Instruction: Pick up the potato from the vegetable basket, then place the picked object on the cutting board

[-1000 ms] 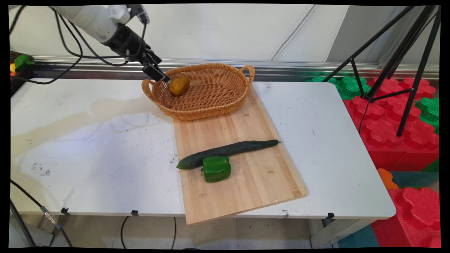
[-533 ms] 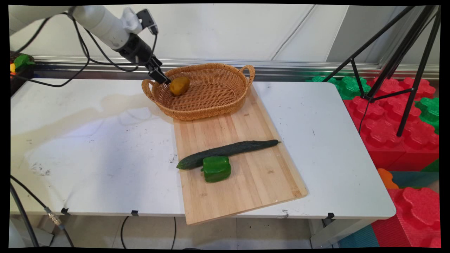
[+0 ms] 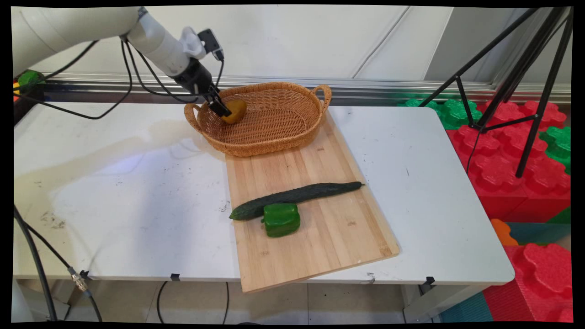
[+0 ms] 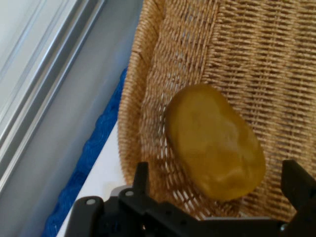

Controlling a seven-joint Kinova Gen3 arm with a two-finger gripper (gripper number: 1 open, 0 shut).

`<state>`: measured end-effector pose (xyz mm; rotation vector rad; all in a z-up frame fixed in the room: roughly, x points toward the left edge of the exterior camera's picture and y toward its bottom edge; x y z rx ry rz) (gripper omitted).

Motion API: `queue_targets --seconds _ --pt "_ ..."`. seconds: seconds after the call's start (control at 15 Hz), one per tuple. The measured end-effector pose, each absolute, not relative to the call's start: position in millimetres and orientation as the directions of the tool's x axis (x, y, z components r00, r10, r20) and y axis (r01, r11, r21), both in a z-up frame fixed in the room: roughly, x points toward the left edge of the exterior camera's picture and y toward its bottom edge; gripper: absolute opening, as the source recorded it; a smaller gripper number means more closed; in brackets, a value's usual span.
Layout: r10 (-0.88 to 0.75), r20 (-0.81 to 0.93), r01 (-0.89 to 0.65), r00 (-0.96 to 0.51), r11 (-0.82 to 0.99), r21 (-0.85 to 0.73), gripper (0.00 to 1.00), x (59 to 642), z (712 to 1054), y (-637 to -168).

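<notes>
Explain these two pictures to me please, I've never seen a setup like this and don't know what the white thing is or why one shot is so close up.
The white thing is a robot arm. At its tip is a black gripper with two fingers for grasping.

The wide picture comes from a fixed camera looking down across a white table. The close-up comes from a small camera on the robot's hand, looking along the fingers, so you see what the hand faces.

On the table lies a wooden board. On it are a dark cucumber and a green pepper, and a wicker basket rests on its far end. Inside the basket sits a brownish potato.

Nothing is held. The fingers are spread open on either side of the potato, not closed on it.
</notes>
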<state>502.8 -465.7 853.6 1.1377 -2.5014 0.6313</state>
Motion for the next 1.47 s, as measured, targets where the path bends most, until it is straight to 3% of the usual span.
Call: queue_targets --seconds 1.07,1.13,1.47 --pt "-0.625 0.434 -0.758 -0.649 0.574 -0.309 1.00 478 821 -482" --pt "-0.622 0.435 -0.757 -0.651 0.574 -0.312 0.00 477 821 -482" --pt "-0.613 0.439 -0.752 -0.657 0.572 -0.327 0.00 472 821 -482"
